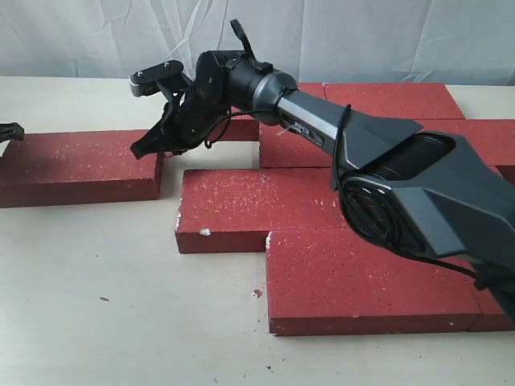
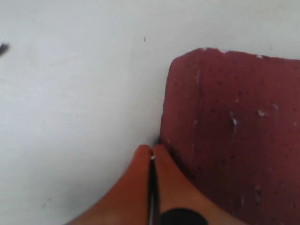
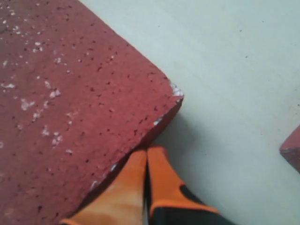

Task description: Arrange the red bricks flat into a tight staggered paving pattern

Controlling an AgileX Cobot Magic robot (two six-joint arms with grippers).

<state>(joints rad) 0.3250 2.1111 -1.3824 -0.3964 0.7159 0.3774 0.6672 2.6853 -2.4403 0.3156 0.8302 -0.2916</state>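
Shows the right gripper (image 3: 146,150) pinched together, empty, at the right end of a lone red brick (image 1: 80,165) lying flat; the left gripper (image 2: 152,149) likewise together at its left end; other red bricks (image 1: 257,205) staggered nearby, rightward.

backdrop: wrinkled white sheet (image 1: 96,36) | surface: pale cream tabletop (image 1: 105,314) | light: even

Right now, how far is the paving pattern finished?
Done: several flat dark-red rough paving bricks lie staggered and close together on the right. In hand: one lone brick lies apart on the left, with the shut right end effector at one end and the shut left end effector at the other. Left: close that gap.
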